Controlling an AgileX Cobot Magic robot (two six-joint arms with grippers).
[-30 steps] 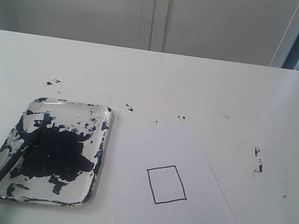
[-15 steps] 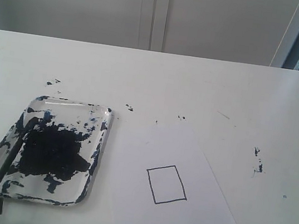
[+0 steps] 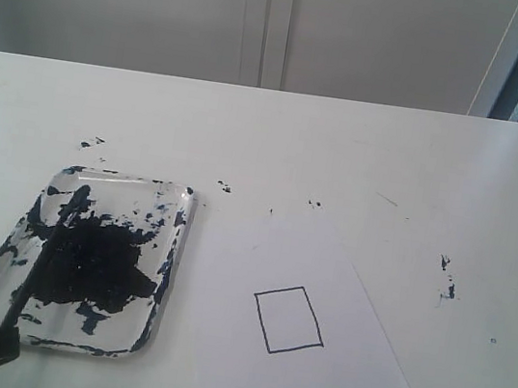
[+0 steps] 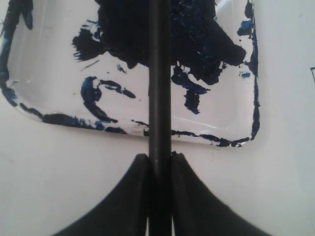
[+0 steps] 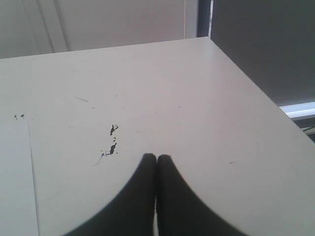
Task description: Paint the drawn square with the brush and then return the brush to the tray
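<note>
Brush (image 4: 159, 73) | thin black handle | clamped in left claw (image 4: 160, 157) | over tray (image 4: 49, 73)

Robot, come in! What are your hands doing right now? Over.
Left gripper shut on brush, tip over tray. Right gripper shut, empty. Drawn square unpainted, nothing blocking.

Item, my left fingers (image 4: 129, 206): two black tapered tips clamped from either side on the brush (image 4: 159, 73) handle, low over the bench (image 4: 49, 172); item, my right fingers (image 5: 142, 196): matching pair, tips pressed flat together, nothing between, poised above the bench.
</note>
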